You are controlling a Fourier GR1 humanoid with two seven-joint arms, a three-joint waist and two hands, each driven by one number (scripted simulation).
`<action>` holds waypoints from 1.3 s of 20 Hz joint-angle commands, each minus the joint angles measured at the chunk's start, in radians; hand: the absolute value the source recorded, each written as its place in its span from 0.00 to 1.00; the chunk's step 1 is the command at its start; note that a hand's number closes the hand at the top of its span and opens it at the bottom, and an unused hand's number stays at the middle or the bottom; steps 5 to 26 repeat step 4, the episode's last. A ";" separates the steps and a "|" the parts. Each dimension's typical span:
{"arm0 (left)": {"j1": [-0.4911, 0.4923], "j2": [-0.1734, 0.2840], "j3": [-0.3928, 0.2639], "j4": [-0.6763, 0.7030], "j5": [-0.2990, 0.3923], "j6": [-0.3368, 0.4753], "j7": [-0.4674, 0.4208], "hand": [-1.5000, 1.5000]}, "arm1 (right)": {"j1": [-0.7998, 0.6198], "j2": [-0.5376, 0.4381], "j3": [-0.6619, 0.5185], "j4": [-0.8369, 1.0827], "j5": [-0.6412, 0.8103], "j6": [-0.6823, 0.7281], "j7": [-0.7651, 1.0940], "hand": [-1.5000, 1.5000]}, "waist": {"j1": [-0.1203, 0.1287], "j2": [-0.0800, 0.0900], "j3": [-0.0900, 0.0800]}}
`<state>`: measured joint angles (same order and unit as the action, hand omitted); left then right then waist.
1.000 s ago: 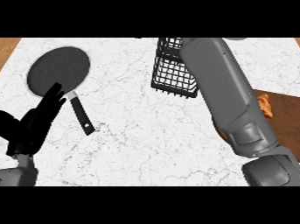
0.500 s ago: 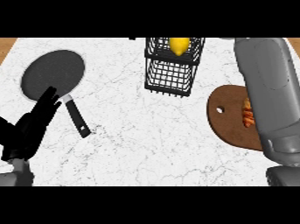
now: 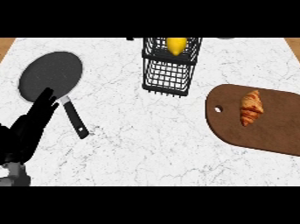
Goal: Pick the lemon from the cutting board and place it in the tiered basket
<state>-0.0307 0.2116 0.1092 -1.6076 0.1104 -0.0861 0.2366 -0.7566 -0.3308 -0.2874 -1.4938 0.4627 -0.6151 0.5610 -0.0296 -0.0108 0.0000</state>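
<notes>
Yellow lemon (image 3: 175, 45) now sits in the tiered basket (image 3: 169, 74) at top centre; the task looks complete. The right arm has left the frame, while the left hand (image 3: 24, 131) rests wide, empty, lower left.

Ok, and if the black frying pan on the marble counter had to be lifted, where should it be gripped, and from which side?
By its handle. The black frying pan lies flat, its thin straight handle running from the round dish toward the counter's near edge, slightly rightward. Coming down from above with fingers closing across the handle's width looks best. The left hand, open and resting just left of it, is nearest.
</notes>
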 commanded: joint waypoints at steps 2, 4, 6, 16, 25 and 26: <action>-0.076 -0.006 0.001 0.097 -0.019 0.003 -0.020 0.50 | 0.193 -0.115 -0.102 -0.195 -0.143 0.138 -0.010 0.00 | 0.003 0.008 0.000; 0.008 0.010 0.013 0.015 0.018 -0.040 -0.019 0.50 | 0.257 -0.153 -0.137 -0.277 -0.180 0.195 0.026 0.00 | 0.016 0.007 0.000; 0.008 0.010 0.013 0.015 0.018 -0.040 -0.019 0.50 | 0.257 -0.153 -0.137 -0.277 -0.180 0.195 0.026 0.00 | 0.016 0.007 0.000; 0.008 0.010 0.013 0.015 0.018 -0.040 -0.019 0.50 | 0.257 -0.153 -0.137 -0.277 -0.180 0.195 0.026 0.00 | 0.016 0.007 0.000; 0.008 0.010 0.013 0.015 0.018 -0.040 -0.019 0.50 | 0.257 -0.153 -0.137 -0.277 -0.180 0.195 0.026 0.00 | 0.016 0.007 0.000; 0.008 0.010 0.013 0.015 0.018 -0.040 -0.019 0.50 | 0.257 -0.153 -0.137 -0.277 -0.180 0.195 0.026 0.00 | 0.016 0.007 0.000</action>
